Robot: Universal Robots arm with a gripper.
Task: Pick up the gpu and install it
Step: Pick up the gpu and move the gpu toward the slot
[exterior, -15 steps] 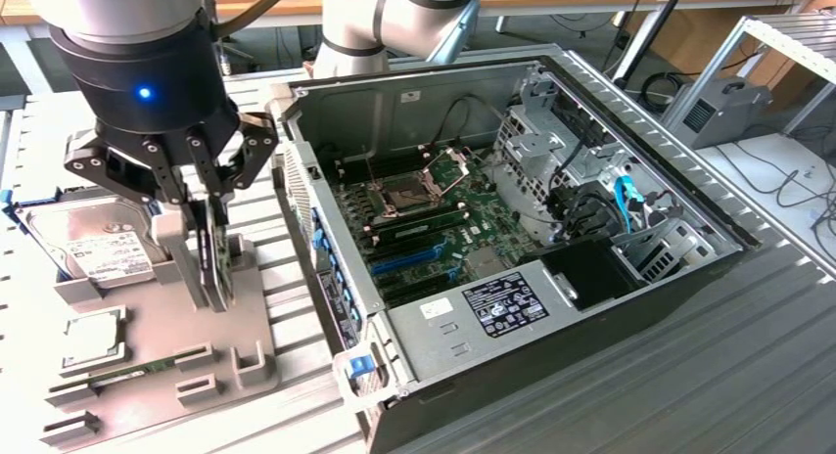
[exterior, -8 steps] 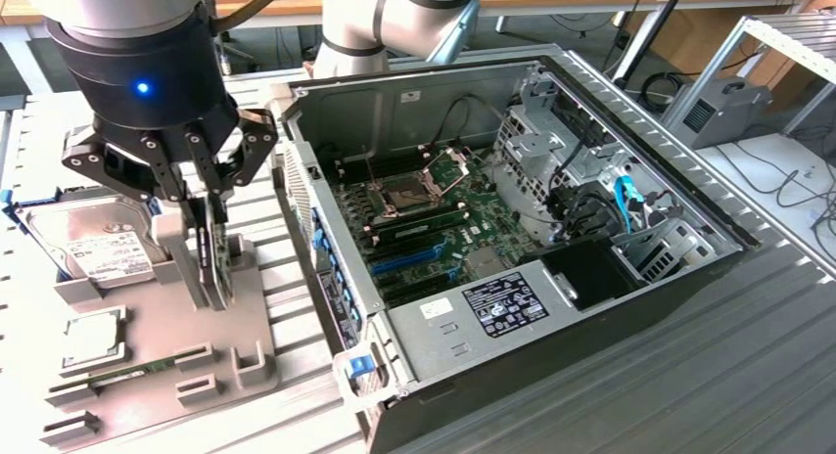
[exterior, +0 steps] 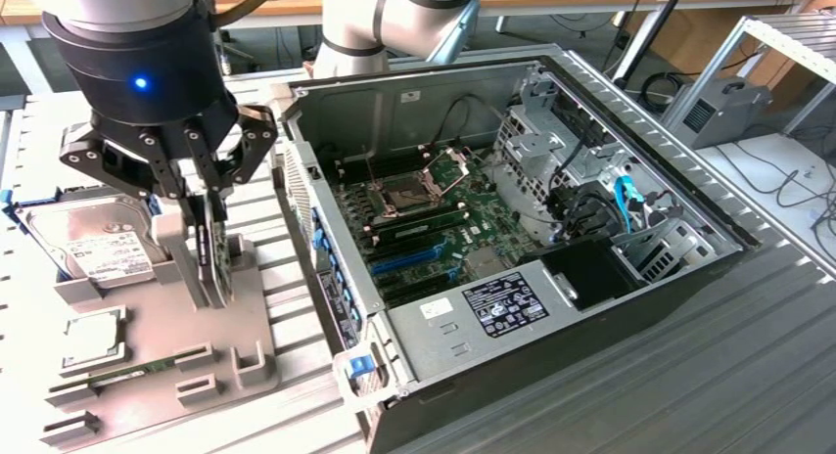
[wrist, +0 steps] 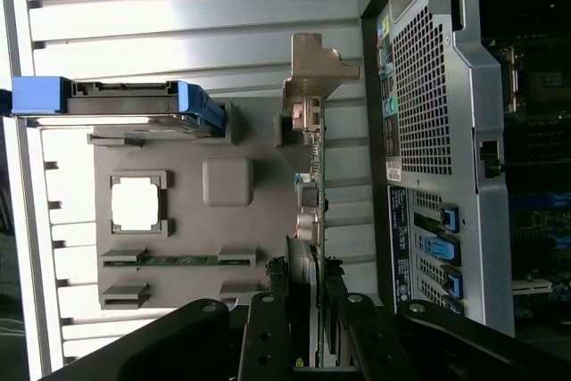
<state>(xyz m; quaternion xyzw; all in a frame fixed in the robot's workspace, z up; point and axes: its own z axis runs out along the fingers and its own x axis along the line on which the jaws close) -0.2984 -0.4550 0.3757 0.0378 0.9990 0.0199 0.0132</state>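
I have the black claw (exterior: 209,202) gripping the one upright thin green gpu card (exterior: 217,256); at its nine o'clock, one silver hard drive (exterior: 105,241), label unreadable.

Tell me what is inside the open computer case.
A green motherboard with blue slots, a labelled power supply and cables. The board under the power supply is covered.

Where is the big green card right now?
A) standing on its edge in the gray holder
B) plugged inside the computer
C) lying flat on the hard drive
A: the gpu stands on its edge in the gray holder, outside the computer case, with the hand right at its top.
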